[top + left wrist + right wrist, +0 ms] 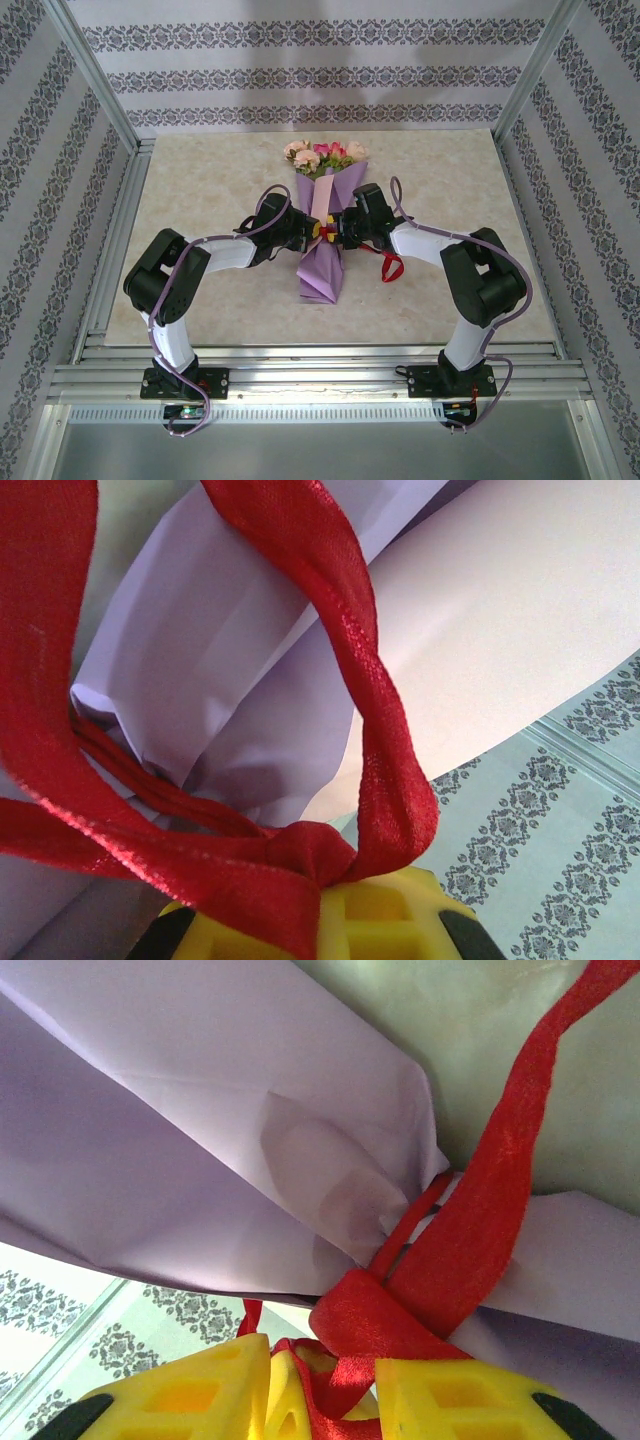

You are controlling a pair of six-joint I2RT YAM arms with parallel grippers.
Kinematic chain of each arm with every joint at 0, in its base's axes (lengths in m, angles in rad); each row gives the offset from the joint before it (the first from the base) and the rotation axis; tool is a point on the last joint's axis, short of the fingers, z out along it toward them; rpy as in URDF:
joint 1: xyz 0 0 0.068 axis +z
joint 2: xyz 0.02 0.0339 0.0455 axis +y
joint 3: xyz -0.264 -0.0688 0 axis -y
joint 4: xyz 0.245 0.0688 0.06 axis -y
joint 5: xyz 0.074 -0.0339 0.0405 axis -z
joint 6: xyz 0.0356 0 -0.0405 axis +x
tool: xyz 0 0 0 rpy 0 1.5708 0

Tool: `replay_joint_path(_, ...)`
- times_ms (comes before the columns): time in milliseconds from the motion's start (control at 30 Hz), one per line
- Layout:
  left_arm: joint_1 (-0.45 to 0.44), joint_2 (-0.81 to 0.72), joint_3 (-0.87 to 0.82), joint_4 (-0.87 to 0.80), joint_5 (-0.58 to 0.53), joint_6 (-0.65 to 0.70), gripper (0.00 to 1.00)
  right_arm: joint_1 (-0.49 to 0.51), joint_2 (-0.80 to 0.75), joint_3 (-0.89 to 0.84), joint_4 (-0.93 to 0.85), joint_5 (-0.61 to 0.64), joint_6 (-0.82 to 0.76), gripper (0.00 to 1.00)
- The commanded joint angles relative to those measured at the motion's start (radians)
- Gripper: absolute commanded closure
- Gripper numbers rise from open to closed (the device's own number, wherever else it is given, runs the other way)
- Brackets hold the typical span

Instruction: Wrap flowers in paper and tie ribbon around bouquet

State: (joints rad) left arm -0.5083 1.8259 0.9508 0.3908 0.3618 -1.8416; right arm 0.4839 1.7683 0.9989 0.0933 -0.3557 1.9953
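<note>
The bouquet (322,262) lies mid-table, a purple paper (220,680) cone with the flowers (325,153) at its far end. A pink inner edge (500,630) runs along the cone. The red ribbon (370,710) is wound round the cone's waist and crossed into a knot. My left gripper (313,231) meets the waist from the left. In the left wrist view the left gripper (320,915) is shut on the ribbon right at the knot. My right gripper (337,233) faces it from the right. In the right wrist view, the right gripper (320,1385) has its yellow fingers (470,1400) apart with ribbon (490,1220) running loosely between them.
A loose ribbon tail (391,266) lies on the beige table (200,200) to the right of the cone. Aluminium frame posts (95,70) and patterned walls enclose the table on three sides. Purple cables (415,228) run along both arms.
</note>
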Motion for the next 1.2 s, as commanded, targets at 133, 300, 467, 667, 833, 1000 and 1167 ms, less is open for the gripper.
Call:
replay_joint_path(133,0.011,-0.024,-0.003,0.030,-0.005,-0.013,1.00,0.016,0.011,-0.002,0.007,0.006,0.044,0.66)
replay_joint_path(300,0.010,-0.025,-0.004,0.036,-0.006,-0.013,1.00,0.025,0.007,-0.009,0.016,0.011,0.066,0.67)
replay_joint_path(467,0.010,-0.036,-0.013,0.046,-0.008,-0.011,1.00,0.021,0.021,-0.014,0.024,0.015,0.078,0.73)
replay_joint_path(667,0.010,-0.048,-0.033,0.061,-0.012,-0.014,1.00,0.022,0.031,-0.008,0.025,0.012,0.083,0.87)
replay_joint_path(833,0.010,-0.050,-0.033,0.065,-0.013,-0.014,1.00,0.022,0.031,-0.008,0.018,0.015,0.086,0.87)
replay_joint_path(1000,0.010,-0.053,-0.036,0.060,-0.013,-0.015,1.00,0.021,0.016,-0.009,0.017,0.029,0.087,1.00)
replay_joint_path(1167,0.010,-0.059,-0.047,0.053,-0.018,-0.018,1.00,0.015,-0.012,-0.008,0.004,0.055,0.069,1.00)
